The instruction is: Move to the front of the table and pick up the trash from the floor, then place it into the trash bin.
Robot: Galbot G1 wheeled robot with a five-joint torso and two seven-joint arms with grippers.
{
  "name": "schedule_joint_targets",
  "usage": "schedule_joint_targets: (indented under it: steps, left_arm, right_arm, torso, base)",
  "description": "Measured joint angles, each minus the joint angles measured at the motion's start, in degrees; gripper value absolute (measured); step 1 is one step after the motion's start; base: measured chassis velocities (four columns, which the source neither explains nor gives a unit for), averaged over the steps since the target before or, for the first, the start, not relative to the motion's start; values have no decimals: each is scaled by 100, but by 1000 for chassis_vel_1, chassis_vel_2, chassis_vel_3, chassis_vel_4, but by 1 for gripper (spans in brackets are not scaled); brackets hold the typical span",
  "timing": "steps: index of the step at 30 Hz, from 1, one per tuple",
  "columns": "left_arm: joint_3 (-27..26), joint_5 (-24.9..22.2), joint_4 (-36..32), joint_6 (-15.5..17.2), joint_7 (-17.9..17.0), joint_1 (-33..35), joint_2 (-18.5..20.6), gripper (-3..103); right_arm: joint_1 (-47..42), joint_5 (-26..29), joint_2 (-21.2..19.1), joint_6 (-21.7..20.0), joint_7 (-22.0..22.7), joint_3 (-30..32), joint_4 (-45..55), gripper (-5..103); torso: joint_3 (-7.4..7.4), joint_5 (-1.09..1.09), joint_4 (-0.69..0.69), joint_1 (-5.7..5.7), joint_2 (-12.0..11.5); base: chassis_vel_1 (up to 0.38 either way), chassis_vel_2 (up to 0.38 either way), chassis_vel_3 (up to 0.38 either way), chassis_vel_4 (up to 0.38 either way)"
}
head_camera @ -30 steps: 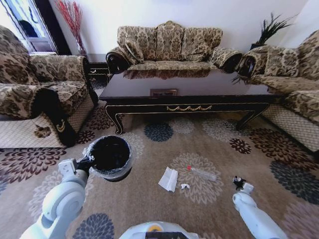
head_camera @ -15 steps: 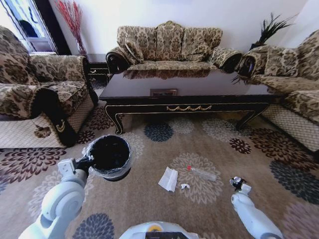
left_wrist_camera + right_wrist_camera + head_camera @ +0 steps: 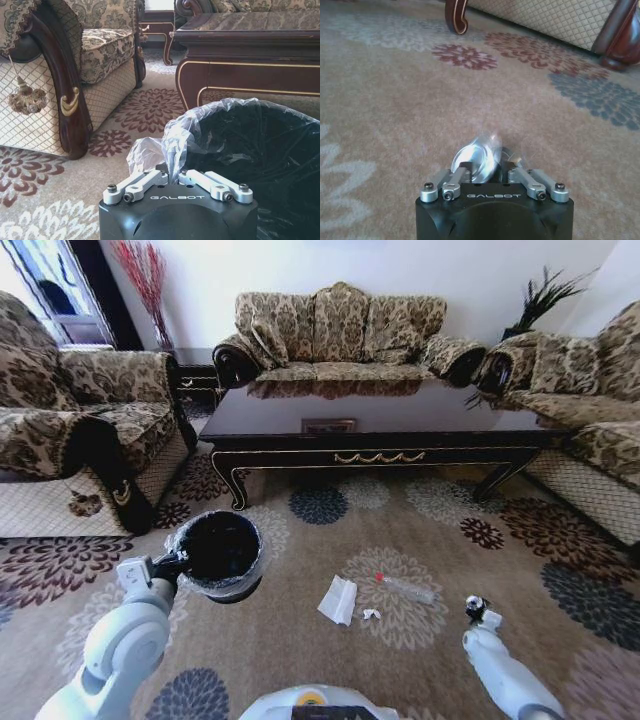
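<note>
The left gripper [image 3: 181,562] is clamped on the near rim of the trash bin [image 3: 222,552], holding it on the robot's left above the patterned carpet [image 3: 300,640]; in the left wrist view its fingers [image 3: 145,179] are closed together on a bunched fold of the clear plastic bag [image 3: 172,145] that lines the black bin, whose dark opening spreads just beyond them. The right gripper [image 3: 477,608] hangs low over the carpet on the robot's right, and in the right wrist view its fingers [image 3: 454,181] are pressed around a shiny silver, round-ended piece that sticks out between them. The rest of the trash lies on the floor between the two arms: a folded white napkin [image 3: 339,599] just right of the bin, a tiny white scrap [image 3: 370,614] beside the napkin, and a slim clear tube [image 3: 405,588] with a red tip lying a little further right, near the right gripper but apart from it. Beyond the litter stands the dark glossy worktop of the long table [image 3: 380,415], with a sofa [image 3: 340,330] behind it and armchairs [image 3: 80,420] to either side
</note>
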Motion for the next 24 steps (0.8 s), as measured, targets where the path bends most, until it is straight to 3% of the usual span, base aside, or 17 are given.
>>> schedule_joint_targets:
  steps: [1, 3, 5, 10, 19, 23, 24]
  left_arm:
    - [0, -1, 4, 0, -2, -5, 2, 4]
    - [1, -3, 4, 0, -2, -9, 3, 4]
    - [4, -8, 4, -1, 1, -13, 6, 4]
    - [5, -12, 5, -2, -3, -27, 15, 4]
    - [9, -14, -1, -4, -2, -35, -9, 4]
    - [50, -14, -8, -4, -3, -78, -34, 4]
    - [50, -14, -8, -4, -3, -78, -34, 4]
  right_arm:
    - [-27, 0, -1, -2, 1, -1, 13, 24]
    - [-49, 0, -2, -2, 1, -1, 43, 24]
    - [-159, -7, -24, -2, 1, 1, 206, 8]
    - [-411, -47, -58, 19, 0, 43, 583, 1]
    - [-675, -556, -160, 357, -34, 323, 902, -3]
    - [-806, -18, -309, 213, 225, 451, 1299, 18]
    - [-806, -18, -309, 213, 225, 451, 1299, 18]
  torso:
    - [0, 7, -4, 0, 0]
    - [1, 9, -4, 1, 0]
    - [0, 0, -3, 0, 0]
    - [0, 3, -2, 0, 0]
    - [0, 2, -2, 0, 0]
    - [0, 2, -2, 0, 0]
    - [0, 2, -2, 0, 0]
  base:
    - [0, 0, 0, 0]
    - [0, 0, 0, 0]
    - [0, 0, 0, 0]
    - [0, 0, 0, 0]
    - [0, 0, 0, 0]
    - [0, 0, 0, 0]
    - [0, 0, 0, 0]
